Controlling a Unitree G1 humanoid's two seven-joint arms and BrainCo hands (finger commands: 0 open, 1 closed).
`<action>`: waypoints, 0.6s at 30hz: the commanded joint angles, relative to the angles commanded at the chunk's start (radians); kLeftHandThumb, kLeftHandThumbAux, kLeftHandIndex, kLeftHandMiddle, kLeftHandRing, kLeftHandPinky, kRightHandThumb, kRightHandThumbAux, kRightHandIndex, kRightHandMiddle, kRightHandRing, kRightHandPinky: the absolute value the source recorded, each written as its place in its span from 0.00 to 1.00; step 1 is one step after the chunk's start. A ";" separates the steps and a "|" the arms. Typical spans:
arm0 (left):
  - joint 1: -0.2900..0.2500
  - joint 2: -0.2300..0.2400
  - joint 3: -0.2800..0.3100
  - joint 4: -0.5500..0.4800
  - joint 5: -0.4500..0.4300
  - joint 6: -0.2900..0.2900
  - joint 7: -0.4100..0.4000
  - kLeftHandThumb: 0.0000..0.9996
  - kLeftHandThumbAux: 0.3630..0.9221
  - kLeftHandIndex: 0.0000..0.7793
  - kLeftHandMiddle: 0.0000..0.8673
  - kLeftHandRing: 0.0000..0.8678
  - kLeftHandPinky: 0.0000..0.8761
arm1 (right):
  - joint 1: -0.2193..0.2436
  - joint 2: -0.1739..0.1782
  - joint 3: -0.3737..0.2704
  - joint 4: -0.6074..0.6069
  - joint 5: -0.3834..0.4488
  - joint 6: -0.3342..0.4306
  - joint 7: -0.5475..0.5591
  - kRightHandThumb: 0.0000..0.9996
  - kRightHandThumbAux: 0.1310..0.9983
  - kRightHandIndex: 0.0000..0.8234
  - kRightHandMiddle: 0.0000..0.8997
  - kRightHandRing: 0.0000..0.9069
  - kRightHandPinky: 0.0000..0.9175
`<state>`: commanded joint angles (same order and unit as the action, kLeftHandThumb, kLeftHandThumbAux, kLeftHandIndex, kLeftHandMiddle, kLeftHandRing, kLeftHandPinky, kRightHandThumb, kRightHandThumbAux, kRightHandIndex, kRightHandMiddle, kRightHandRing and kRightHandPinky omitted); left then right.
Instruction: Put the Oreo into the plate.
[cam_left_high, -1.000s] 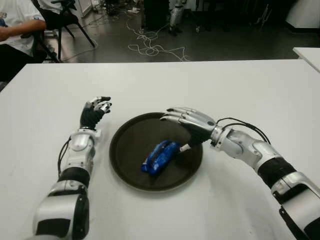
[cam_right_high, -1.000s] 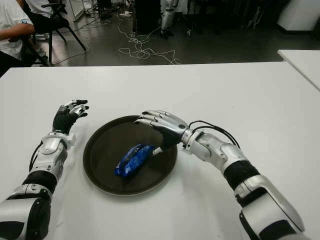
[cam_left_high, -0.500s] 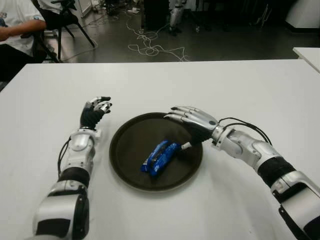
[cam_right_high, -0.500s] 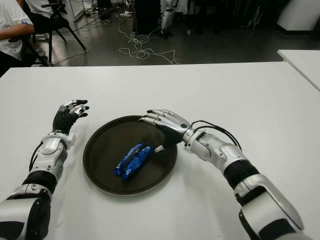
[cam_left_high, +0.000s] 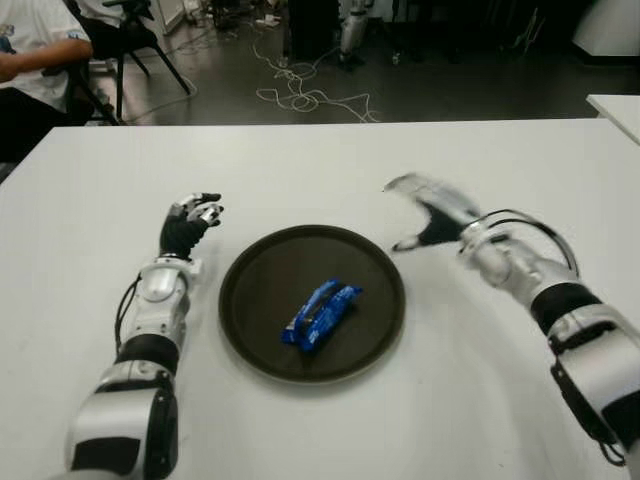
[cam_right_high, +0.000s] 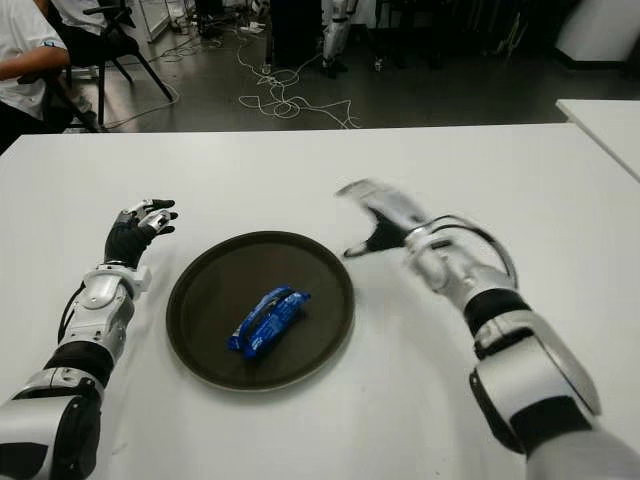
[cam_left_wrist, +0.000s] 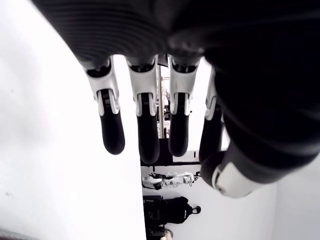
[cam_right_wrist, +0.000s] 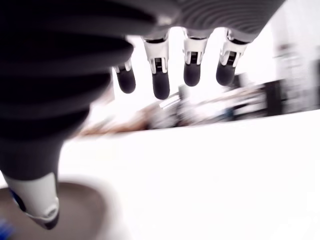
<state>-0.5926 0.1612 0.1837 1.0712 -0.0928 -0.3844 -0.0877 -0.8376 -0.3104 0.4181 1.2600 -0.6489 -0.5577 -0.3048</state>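
Note:
The blue Oreo pack (cam_left_high: 320, 313) lies flat in the middle of the round dark plate (cam_left_high: 250, 300), with no hand touching it. My right hand (cam_left_high: 428, 213) is in the air above the white table, just past the plate's right rim; its fingers are spread and hold nothing, as the right wrist view also shows (cam_right_wrist: 160, 75). My left hand (cam_left_high: 190, 222) shows to the left of the plate, fingers relaxed and empty.
The white table (cam_left_high: 330, 170) stretches far behind and to the right of the plate. A second white table corner (cam_left_high: 615, 108) shows at the far right. A seated person (cam_left_high: 35, 60) and cables (cam_left_high: 300, 95) on the floor lie beyond the far edge.
My right hand has let go of the Oreo pack and pulled up and to the right, off the plate. The pack stays in the plate. The left hand has not moved.

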 joint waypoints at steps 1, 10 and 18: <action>-0.002 0.001 0.001 0.004 0.000 -0.001 0.000 0.67 0.64 0.51 0.33 0.33 0.34 | -0.001 0.014 -0.035 0.017 0.040 0.022 0.018 0.00 0.64 0.07 0.09 0.09 0.09; -0.010 0.003 0.003 0.019 -0.002 -0.006 -0.005 0.68 0.64 0.51 0.32 0.32 0.34 | 0.000 0.095 -0.391 0.082 0.438 0.183 0.309 0.00 0.69 0.20 0.24 0.25 0.26; -0.018 0.005 0.007 0.032 -0.003 -0.005 -0.006 0.68 0.64 0.51 0.32 0.32 0.35 | -0.013 0.124 -0.580 0.081 0.633 0.341 0.445 0.00 0.73 0.28 0.33 0.35 0.38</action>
<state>-0.6110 0.1662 0.1908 1.1034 -0.0953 -0.3889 -0.0938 -0.8502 -0.1862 -0.1616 1.3411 -0.0154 -0.2167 0.1403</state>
